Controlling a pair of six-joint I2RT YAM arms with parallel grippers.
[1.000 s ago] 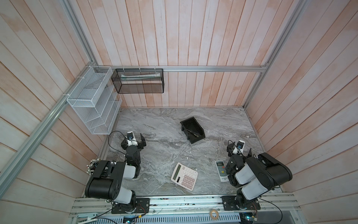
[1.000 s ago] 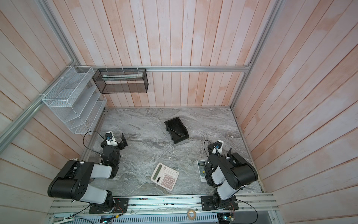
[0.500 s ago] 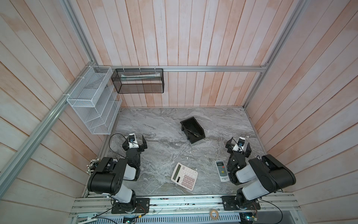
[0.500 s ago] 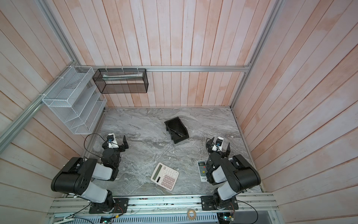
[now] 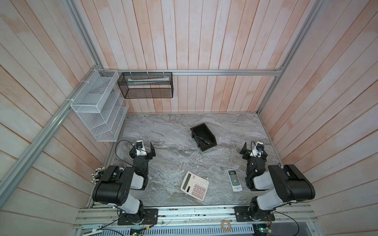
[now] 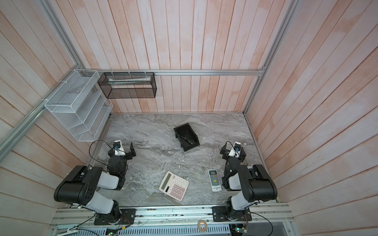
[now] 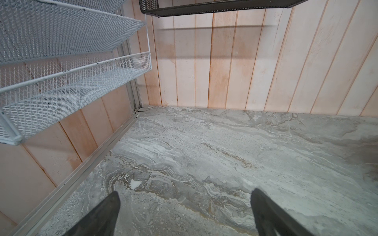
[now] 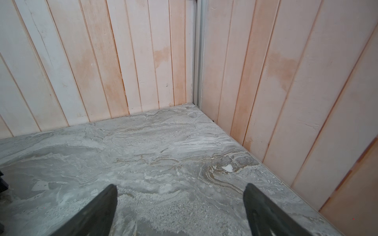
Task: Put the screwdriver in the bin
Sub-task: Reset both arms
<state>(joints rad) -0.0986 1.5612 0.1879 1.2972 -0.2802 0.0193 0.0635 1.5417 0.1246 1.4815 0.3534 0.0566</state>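
The black bin (image 5: pixel 209 146) (image 6: pixel 191 146) stands in the middle of the marble table, turned at an angle. Inside it lies the screwdriver (image 5: pixel 205 140) (image 6: pixel 188 140), its thin dark shaft showing against the bin floor. My left gripper (image 5: pixel 143 150) (image 6: pixel 122 151) (image 7: pixel 184 204) is open at the table's left side, far from the bin, with only bare marble between its fingers. My right gripper (image 5: pixel 253 152) (image 6: pixel 233 152) (image 8: pixel 180 198) is open at the right side, also holding nothing and well clear of the bin.
A pink calculator (image 5: pixel 195 185) and a white remote (image 5: pixel 234 179) lie near the front edge. On the left wall hangs a white wire rack (image 5: pixel 98 110) (image 7: pixel 61 81); a black mesh basket (image 5: pixel 146 84) hangs on the back wall. Wooden walls close in three sides.
Both arms have settled a little where they stand, and the right gripper has drifted slightly toward the back wall. The screwdriver stays in the bin.
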